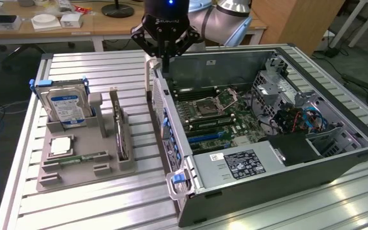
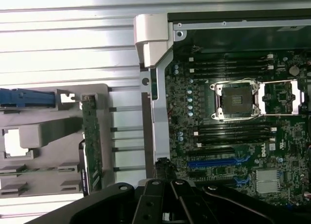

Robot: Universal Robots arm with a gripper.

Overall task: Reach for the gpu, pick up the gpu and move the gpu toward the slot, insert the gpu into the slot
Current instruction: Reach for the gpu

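- Overhead, holding the gripper point(image 1: 164, 57) straight down, just above the top edge of the computer case point(image 1: 248, 64), at the far end of its wall on the exterior view's left.
- Fingers drawn together to a narrow point, gripping nothing.
- Carried on the silver-grey arm point(image 1: 229, 14), rising behind the case's far corner.
- Touching nothing of the gpu point(image 1: 120, 133): standing on its long edge in a grey holder point(image 1: 82, 168), beside the case on the exterior view's left, well apart from the gripper.
- Sharing that holder, farther from the case than the gpu: a hard drive point(image 1: 67, 106) with a blue label, upright at the far end.
- Also there: a small green memory stick point(image 1: 82, 157) standing on its long edge, and a pale square chip point(image 1: 61, 145) between drive and stick.
- Inside the open case: a green motherboard point(image 1: 225, 120), a CPU socket point(image 1: 210, 106) with its metal frame lifted, and a blue slot point(image 1: 206, 136) nearer the camera than the socket.
- At the case's near end: a power supply point(image 1: 241, 164) with a white label facing up.
- Under case and holder alike: a table point(image 1: 101, 67) of ribbed aluminium slats, bright with glare near the case's front corner.
- Beyond the case's far side: a wooden desk point(image 1: 107, 26) with white boxes and a black round base on it, a wooden cabinet point(image 1: 299, 21), and dark floor with cables.
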